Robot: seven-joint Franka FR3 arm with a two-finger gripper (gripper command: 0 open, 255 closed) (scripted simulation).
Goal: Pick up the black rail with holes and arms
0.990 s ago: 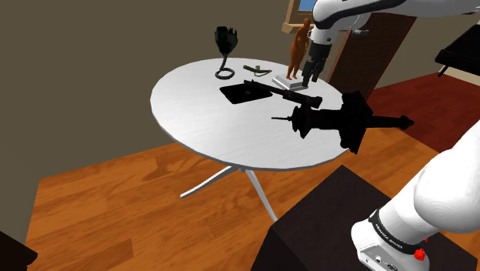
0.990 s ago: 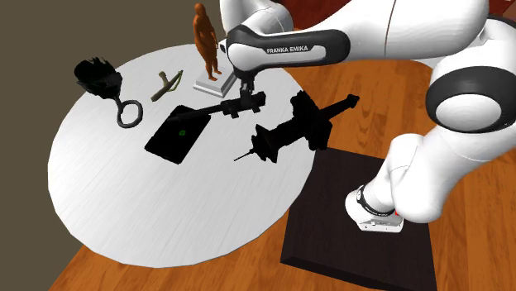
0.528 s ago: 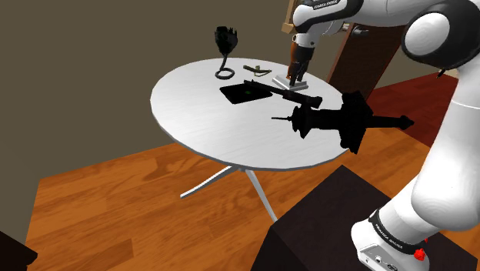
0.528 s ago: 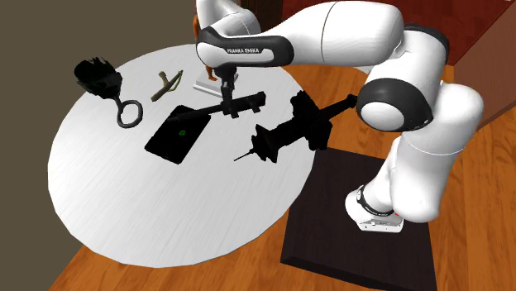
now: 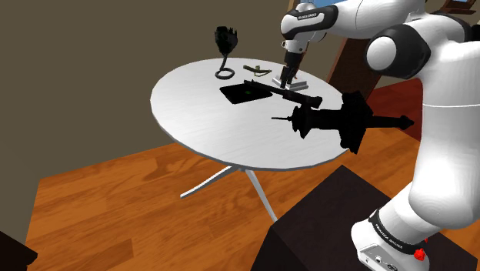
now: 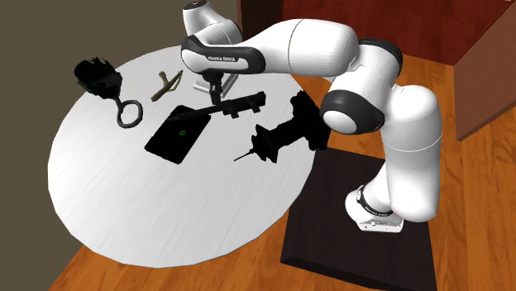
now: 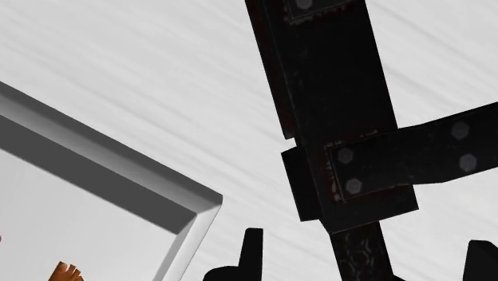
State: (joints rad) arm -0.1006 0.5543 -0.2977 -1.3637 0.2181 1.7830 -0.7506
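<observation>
Since a second ago the arm has swung across toward the shoulder view's left. The gripper (image 5: pixel 286 78) has shifted along the rail (image 5: pixel 295 96) toward the end that lies by the black pad.

Nearest the shoulder camera stands the dark box (image 5: pixel 338 223) that carries the arm. Beyond it, on the round white table (image 5: pixel 200 123), a bulky black tool (image 5: pixel 338 121) with a thin point lies near the table's edge on the box's side.

Just behind the tool the black rail lies flat on the table, with short arms bolted across it. The gripper hangs over it with its fingers (image 7: pixel 251 249) spread apart, one on each side of the rail and neither touching it. One end of the rail lies just beside a flat black pad (image 5: pixel 245 93).

Close by the gripper is a grey base (image 7: pixel 120 180) with an orange foot (image 7: pixel 64 273) on it. Farther off lie a small olive piece (image 5: pixel 258 70) and a black thing with a ring (image 5: pixel 225 54).
</observation>
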